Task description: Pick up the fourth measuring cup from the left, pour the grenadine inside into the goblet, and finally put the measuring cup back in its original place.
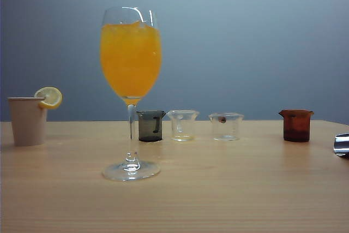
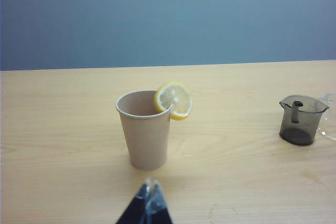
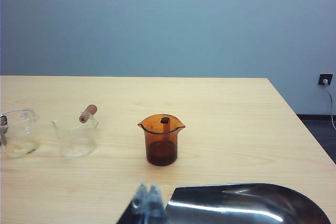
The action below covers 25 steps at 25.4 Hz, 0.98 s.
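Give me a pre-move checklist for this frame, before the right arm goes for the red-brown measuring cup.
1. Target found: the fourth measuring cup stands upright at the right end of the row, apart from its neighbour: ok.
2. Contents: dark grenadine sits low in it: ok.
3. Right gripper: back from the cup, jaws shut, must open before grasping: not ok.
4. Left gripper: jaws shut, parked before the paper cup, away from the pour path: ok.
5. Goblet: upright, but orange drink reaches near the rim, so room for more: cannot tell.
6. Shiny metal object beside the right gripper, whether it blocks the approach: cannot tell.
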Tool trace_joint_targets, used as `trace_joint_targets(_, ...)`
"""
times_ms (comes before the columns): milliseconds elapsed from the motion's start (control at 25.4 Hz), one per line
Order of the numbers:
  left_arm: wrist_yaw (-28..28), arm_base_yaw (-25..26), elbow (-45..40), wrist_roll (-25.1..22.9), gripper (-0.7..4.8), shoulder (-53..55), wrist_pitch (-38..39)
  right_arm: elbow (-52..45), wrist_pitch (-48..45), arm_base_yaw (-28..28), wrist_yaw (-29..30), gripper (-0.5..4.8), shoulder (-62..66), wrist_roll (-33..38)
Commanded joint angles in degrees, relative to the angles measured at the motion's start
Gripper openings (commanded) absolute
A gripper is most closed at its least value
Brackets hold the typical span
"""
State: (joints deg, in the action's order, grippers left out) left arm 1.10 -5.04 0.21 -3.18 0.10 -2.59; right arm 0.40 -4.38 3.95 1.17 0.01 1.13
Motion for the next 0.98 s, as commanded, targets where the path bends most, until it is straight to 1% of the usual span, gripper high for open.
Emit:
trace_joint_targets(39, 0.8, 0.0, 0.2, 0.2, -0.06, 0.0, -0.9, -0.3, -0.5, 0.0, 0.0, -0.01, 0.0, -0.1)
trace_joint_targets(79, 1.9, 0.0, 0.2, 0.2, -0.06, 0.0, -0.9, -0.3, -0.5, 0.0, 0.0, -0.01, 0.0, -0.1)
trace_joint_targets(197, 2.7, 0.0, 0.2, 0.2, -0.06, 0.0, -0.9, -0.3, -0.6, 0.0, 0.0, -0.01, 0.0, -0.1)
trace_joint_targets(433, 2.8, 0.0, 0.5, 0.3, -0.06, 0.0, -1.0, 0.3, -0.5, 0.0, 0.0, -0.01, 0.0, -0.1)
trace_joint_targets(472, 3.2, 0.0, 1.2, 1.0, -0.06, 0.0, -1.1, 1.2, -0.5, 0.0, -0.4, -0.01, 0.0, -0.1)
trace_joint_targets(551, 6.3, 0.0, 3.5, 4.1, -0.06, 0.1, -0.1, 3.6, 1.9, 0.0, -3.0, -0.02, 0.0, -0.1)
trace_joint_targets(590, 8.0, 0.0, 5.4, 4.5, -0.06, 0.3, 0.9, 5.5, 3.7, 0.0, -4.5, -0.02, 0.1, -0.1)
trace_joint_targets(827, 7.5, -0.1, 12.6, 4.5, -0.06, 4.2, 2.6, 11.4, 4.1, 0.0, -5.7, -0.02, 2.3, -0.1)
trace_joint_targets(984, 6.3, -0.1, 19.6, 4.5, -0.06, 9.7, 2.6, 15.3, 4.1, 0.0, -6.6, -0.02, 5.5, -0.1)
